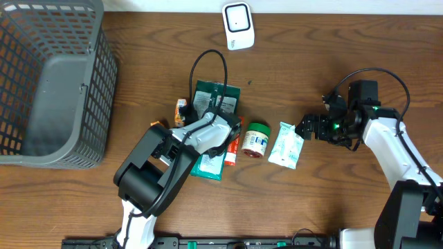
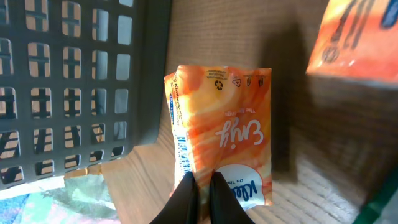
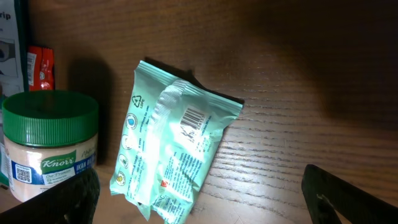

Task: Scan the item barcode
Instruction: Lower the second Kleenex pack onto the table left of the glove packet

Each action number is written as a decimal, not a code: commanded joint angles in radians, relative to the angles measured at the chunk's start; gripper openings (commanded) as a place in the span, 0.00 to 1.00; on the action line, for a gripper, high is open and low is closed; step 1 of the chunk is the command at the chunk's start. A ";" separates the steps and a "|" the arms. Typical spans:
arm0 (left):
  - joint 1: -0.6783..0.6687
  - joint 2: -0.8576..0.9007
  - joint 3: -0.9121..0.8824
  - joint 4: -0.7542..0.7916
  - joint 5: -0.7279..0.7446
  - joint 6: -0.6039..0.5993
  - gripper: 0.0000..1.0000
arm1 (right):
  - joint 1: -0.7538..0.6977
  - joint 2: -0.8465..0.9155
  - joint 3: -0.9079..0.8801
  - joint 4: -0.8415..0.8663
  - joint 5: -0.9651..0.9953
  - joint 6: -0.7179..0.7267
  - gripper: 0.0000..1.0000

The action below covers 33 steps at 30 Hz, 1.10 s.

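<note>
Task stage. My left pincer (image 2: pixel 200 186) is clamped on the lower edge of the orange pack (image 2: pixel 224 130), beside the basket (image 1: pixel 41 83); whether the pack is lifted, I cannot tell. The scanner (image 1: pixel 237 26) lies well apart, so scanning is not yet done. My right pincer (image 1: pixel 303 129) gapes empty near the mint pack (image 3: pixel 171 155). Dark wooden worktop (image 1: pixel 311 55); no room shows.

Wooden table (image 1: pixel 332 41) (dark grain) bears basket (image 1: pixel 100 90), scanner (image 1: pixel 238 26), jar (image 1: pixel 257 140), mint packet (image 1: pixel 286 145)
</note>
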 commanded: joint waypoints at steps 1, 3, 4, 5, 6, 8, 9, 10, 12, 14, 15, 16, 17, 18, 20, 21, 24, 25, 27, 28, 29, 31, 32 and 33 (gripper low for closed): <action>0.003 0.000 -0.007 0.001 -0.005 -0.007 0.13 | 0.009 -0.008 -0.004 -0.001 -0.001 -0.001 0.99; 0.003 0.000 -0.007 0.013 0.016 -0.007 0.17 | 0.009 -0.008 -0.004 -0.001 0.000 -0.001 0.99; 0.003 0.000 -0.007 0.022 0.038 -0.007 0.17 | 0.009 -0.008 -0.004 -0.001 0.000 -0.001 0.99; 0.003 0.000 -0.007 0.032 0.064 -0.007 0.17 | 0.009 -0.008 -0.004 -0.001 0.000 -0.001 0.99; 0.003 0.000 -0.007 0.035 0.072 -0.007 0.17 | 0.009 -0.008 -0.004 -0.001 0.000 -0.001 0.99; 0.003 0.000 -0.007 0.039 0.073 -0.007 0.23 | 0.009 -0.008 -0.004 -0.001 0.000 -0.001 0.99; 0.003 0.000 -0.007 0.039 0.070 -0.007 0.25 | 0.009 -0.008 -0.004 -0.001 -0.001 -0.001 0.99; 0.003 0.000 -0.007 0.039 0.069 -0.007 0.28 | 0.009 -0.008 -0.004 -0.001 0.000 -0.001 0.99; 0.003 0.000 -0.007 0.038 0.065 -0.006 0.37 | 0.009 -0.008 -0.004 -0.001 -0.001 -0.001 0.99; 0.003 0.000 -0.007 0.037 0.053 -0.006 0.43 | 0.009 -0.008 -0.004 -0.001 0.000 -0.001 0.99; 0.003 0.000 -0.007 0.034 0.042 -0.007 0.44 | 0.009 -0.008 -0.004 -0.001 0.000 -0.001 0.99; 0.003 0.000 -0.006 0.029 0.027 -0.007 0.45 | 0.009 -0.008 -0.004 0.000 0.000 -0.001 0.99; 0.003 0.000 -0.003 0.023 0.016 -0.007 0.46 | 0.009 -0.008 -0.004 -0.001 0.000 -0.001 0.99; 0.003 0.000 0.001 0.014 0.006 -0.007 0.48 | 0.009 -0.008 -0.004 -0.001 0.000 -0.001 0.99; 0.003 0.000 0.015 -0.001 -0.010 -0.007 0.49 | 0.009 -0.008 -0.004 -0.001 0.000 -0.001 0.99; 0.003 0.000 0.024 -0.010 -0.011 -0.007 0.49 | 0.009 -0.008 -0.004 -0.001 0.000 -0.001 0.99; 0.003 -0.006 0.063 -0.028 -0.009 -0.007 0.50 | 0.009 -0.008 -0.004 -0.001 0.000 -0.001 0.99; 0.003 -0.012 0.075 -0.034 -0.008 -0.007 0.50 | 0.009 -0.008 -0.004 -0.001 0.000 -0.001 0.99; 0.003 -0.035 0.107 -0.046 -0.009 -0.007 0.50 | 0.009 -0.008 -0.004 -0.001 0.000 -0.001 0.99; 0.003 -0.050 0.123 -0.049 -0.008 -0.007 0.50 | 0.009 -0.008 -0.004 -0.001 0.000 -0.001 0.99; 0.003 -0.074 0.142 -0.049 -0.005 -0.007 0.50 | 0.009 -0.008 -0.004 -0.001 0.000 -0.001 0.99; 0.004 -0.130 0.182 -0.049 0.019 -0.007 0.52 | 0.009 -0.008 -0.004 -0.001 0.000 -0.001 0.99; 0.006 -0.160 0.201 -0.049 0.033 -0.007 0.54 | 0.009 -0.008 -0.004 -0.001 0.000 -0.001 0.99; 0.007 -0.195 0.222 -0.048 0.048 -0.007 0.56 | 0.009 -0.008 -0.004 -0.001 0.000 -0.001 0.99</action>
